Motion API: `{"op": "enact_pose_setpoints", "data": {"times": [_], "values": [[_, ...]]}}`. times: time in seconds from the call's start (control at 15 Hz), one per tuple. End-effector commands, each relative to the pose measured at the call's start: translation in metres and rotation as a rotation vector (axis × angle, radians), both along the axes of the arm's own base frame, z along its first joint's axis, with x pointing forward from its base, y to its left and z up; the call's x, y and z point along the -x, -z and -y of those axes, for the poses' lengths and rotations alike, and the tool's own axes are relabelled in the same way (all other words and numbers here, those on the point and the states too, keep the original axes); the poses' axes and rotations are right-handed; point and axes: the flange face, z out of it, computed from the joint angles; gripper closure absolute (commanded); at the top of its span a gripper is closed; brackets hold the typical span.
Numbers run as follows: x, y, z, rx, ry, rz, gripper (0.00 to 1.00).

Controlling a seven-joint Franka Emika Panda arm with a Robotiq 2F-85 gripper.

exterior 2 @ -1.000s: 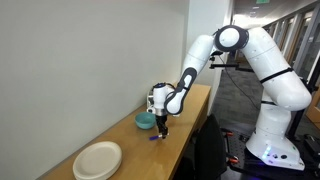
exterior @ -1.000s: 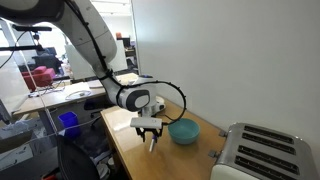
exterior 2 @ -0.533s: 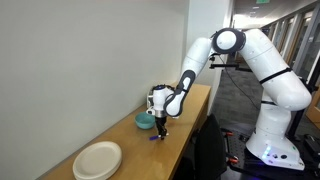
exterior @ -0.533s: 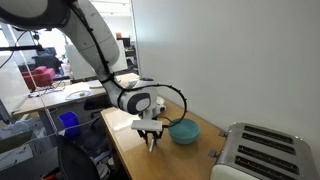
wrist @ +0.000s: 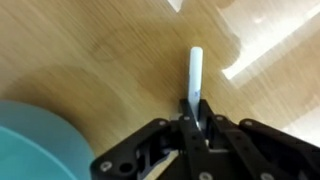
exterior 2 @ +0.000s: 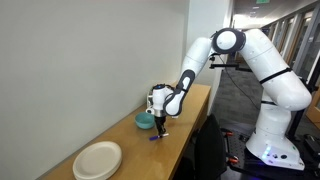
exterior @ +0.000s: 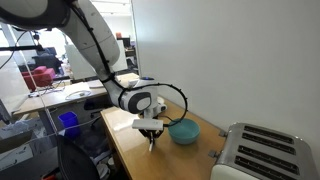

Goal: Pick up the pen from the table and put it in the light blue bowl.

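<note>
Ext. view: arm (exterior: 100,45) reaches down over tabletop (exterior: 128,150). Pincer (exterior: 151,143) points straight down, tips at or just above the surface, nearer the open long edge than the wall edge. Bowl (exterior: 183,131) sits just beside it, toward the wall edge, not touching. Toaster (exterior: 262,152) stands at the near end. Pen visible as a pale stick at the pincer tips.

Ext. view: pincer (exterior 2: 160,131) vertical, just beside bowl (exterior 2: 146,121) on the open-edge side. Bowl is by the wall edge, approx. mid-length of tabletop (exterior 2: 186,110). White dish (exterior 2: 98,160) lies at the near end, well apart from bowl. Pen visible at the pincer tips.

Wrist view: pincer (wrist: 196,118) clenched on pen (wrist: 195,68). Fingers (wrist: 210,122) press its middle from both sides, no gap seen. Pale part sticks out ahead of the fingers, over bare tabletop (wrist: 90,60). Cannot tell whether pen rests on the surface or is lifted. Bowl (wrist: 35,140) shows at lower left, apart from pen; pen is outside bowl.
</note>
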Motion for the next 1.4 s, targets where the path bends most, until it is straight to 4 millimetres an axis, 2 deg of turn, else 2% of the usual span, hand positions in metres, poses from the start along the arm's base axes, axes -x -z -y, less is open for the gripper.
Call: {"op": "enact_pose_setpoints", "data": {"times": [0.0,0.2,0.47,0.67,0.8,1.07,1.33], "values": [[0.002,-0.020,-0.005,0.024,0.023,0.014,0.97],[0.002,-0.053,-0.007,0.036,0.041,0.038,0.97],[-0.001,-0.117,0.000,0.068,0.082,0.067,0.97],[-0.013,-0.167,0.016,0.093,0.111,0.105,0.97],[-0.025,-0.189,0.030,0.111,0.135,0.121,0.97],[-0.050,-0.199,0.046,0.119,0.144,0.116,0.97],[-0.076,-0.185,0.045,0.104,0.153,0.100,0.97]]}}
